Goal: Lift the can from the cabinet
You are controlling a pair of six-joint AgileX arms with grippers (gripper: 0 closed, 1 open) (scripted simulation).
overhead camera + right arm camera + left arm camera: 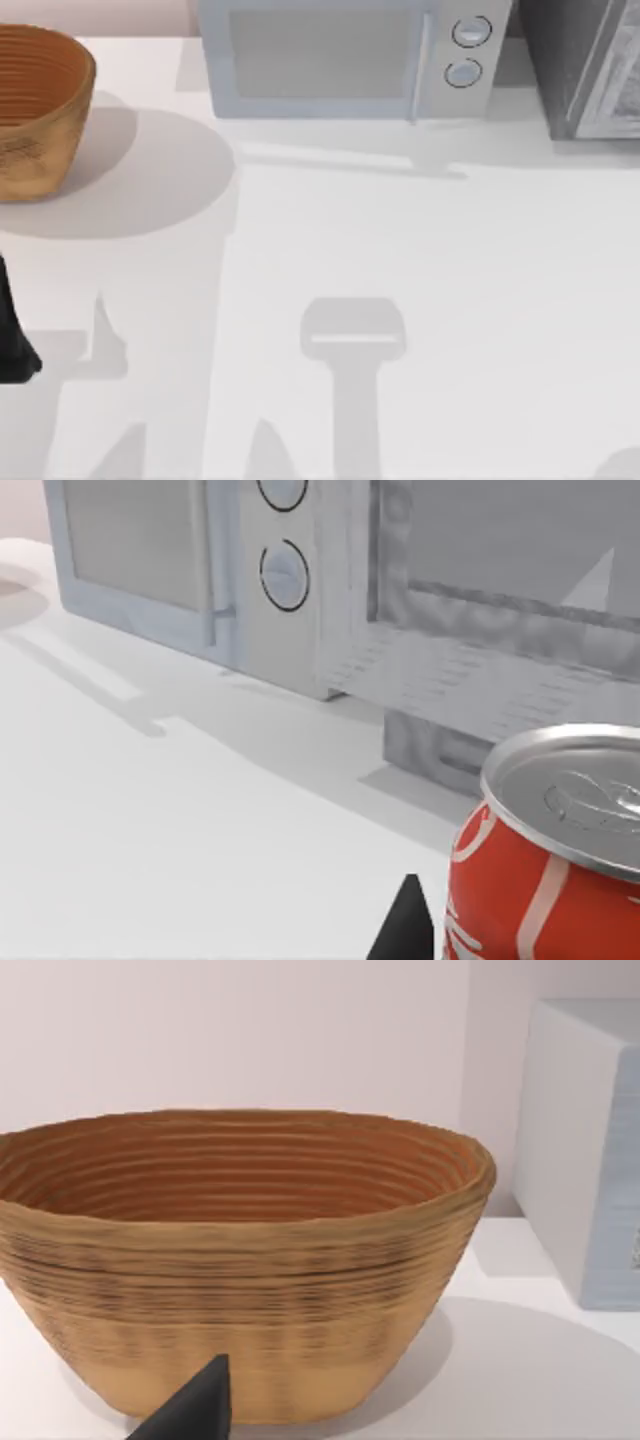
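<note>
The white table (400,260) spreads wide under the overhead camera. At its far right corner stands the dark grey cabinet (585,65), with its paler speckled door (470,675) swung out toward the table. Just left of it sits the white microwave (340,60) with two round knobs. A woven basket (35,105) stands at the far left. The left arm (12,335) is a dark shape at the table's left edge, near the basket; one black fingertip (195,1410) of its gripper shows before the basket's wall, and I cannot tell how its jaws stand. By the right wrist camera, the red can (550,860) stands upright, silver top unopened, white swirls on its side, in front of the open cabinet, close to the camera. One black fingertip (405,925) rises just beside the can; whether the jaws pinch it, I cannot tell.
</note>
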